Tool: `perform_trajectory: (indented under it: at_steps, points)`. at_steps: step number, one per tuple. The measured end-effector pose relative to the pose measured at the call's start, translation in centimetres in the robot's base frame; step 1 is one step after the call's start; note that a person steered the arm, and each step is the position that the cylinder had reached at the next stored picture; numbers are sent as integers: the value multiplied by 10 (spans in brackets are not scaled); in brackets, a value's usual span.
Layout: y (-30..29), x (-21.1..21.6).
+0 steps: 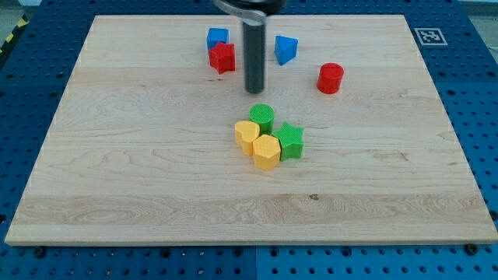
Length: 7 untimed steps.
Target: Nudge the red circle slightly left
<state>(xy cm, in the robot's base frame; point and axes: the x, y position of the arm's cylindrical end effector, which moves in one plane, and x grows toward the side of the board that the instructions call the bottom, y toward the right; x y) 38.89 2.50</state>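
One relation: the red circle (pixel 330 78) is seen well to the view's right of my tip (pixel 255 91).
Push side: its right flank must be reached first.
Claw: none is fitted; only a rod.
Red circle: upper right of the surface (pixel 117 179).

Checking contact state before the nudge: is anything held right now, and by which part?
Nothing is held. My tip is a bare rod end touching no block; it stands apart from the red circle, toward the view's left of it.
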Motion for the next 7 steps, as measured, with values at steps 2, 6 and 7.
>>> perform_trajectory:
  at_steps: [2, 6, 7]
  points:
    - [125, 38]
    - [190, 3]
    - [170, 2]
